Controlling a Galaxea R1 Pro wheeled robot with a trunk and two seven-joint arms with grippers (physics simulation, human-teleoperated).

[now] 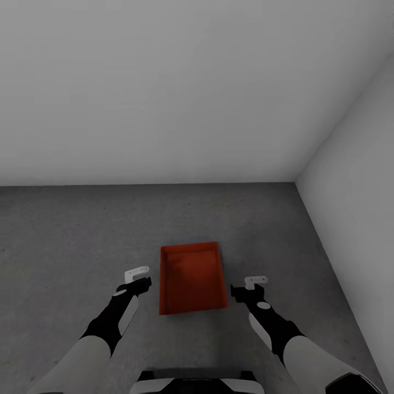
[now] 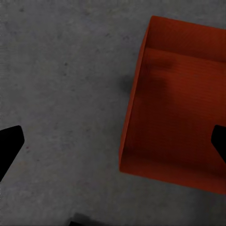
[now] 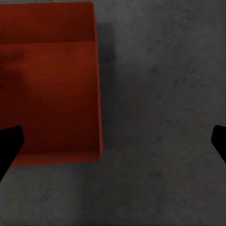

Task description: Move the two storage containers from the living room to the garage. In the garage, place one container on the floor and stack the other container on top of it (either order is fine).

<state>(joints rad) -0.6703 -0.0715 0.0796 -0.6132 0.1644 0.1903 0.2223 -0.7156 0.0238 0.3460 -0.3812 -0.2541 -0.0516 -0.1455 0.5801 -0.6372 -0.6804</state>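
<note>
Where the grey concrete floor meets two white walls, one orange-red container sits flat and open-topped, well short of the corner. Bare floor surrounds all four of its edges. Both arms flank it: the left gripper and right gripper hang apart from its long sides, each with fingers spread wide and holding nothing.
</note>
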